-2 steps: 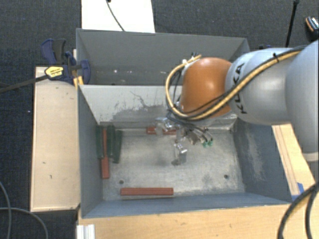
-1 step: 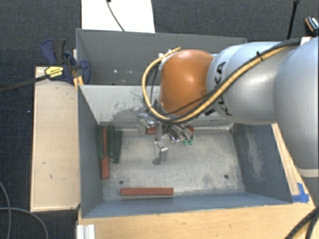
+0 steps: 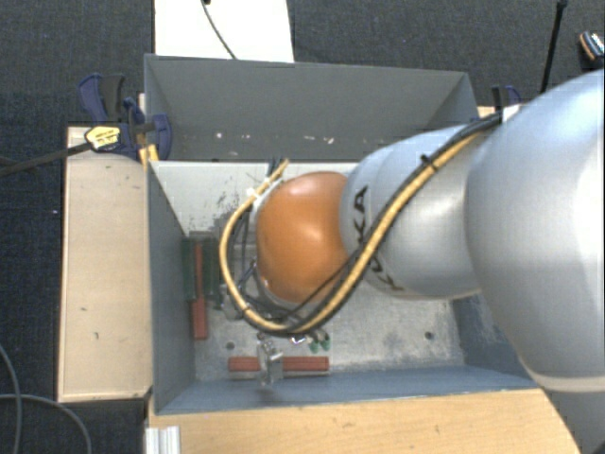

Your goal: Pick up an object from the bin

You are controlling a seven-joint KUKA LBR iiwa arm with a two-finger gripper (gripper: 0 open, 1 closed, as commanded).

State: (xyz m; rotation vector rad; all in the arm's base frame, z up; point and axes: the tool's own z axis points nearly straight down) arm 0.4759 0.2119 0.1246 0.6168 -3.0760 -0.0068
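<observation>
My gripper (image 3: 270,363) hangs low near the bin's front wall, under the orange dome on the wrist. It is right over the middle of a flat red bar (image 3: 304,365), which lies along the front wall and sticks out to both sides of it. Whether the bar is gripped I cannot tell. A small green piece (image 3: 318,344) shows just above the bar's right half. At the left wall lies a long narrow thing with green and red strips (image 3: 195,270), and a short red block (image 3: 199,322) sits at its near end.
The arm, its orange dome and looped cables cover the middle and right of the bin, hiding what lies beneath. Bare speckled floor shows at the front right and back left.
</observation>
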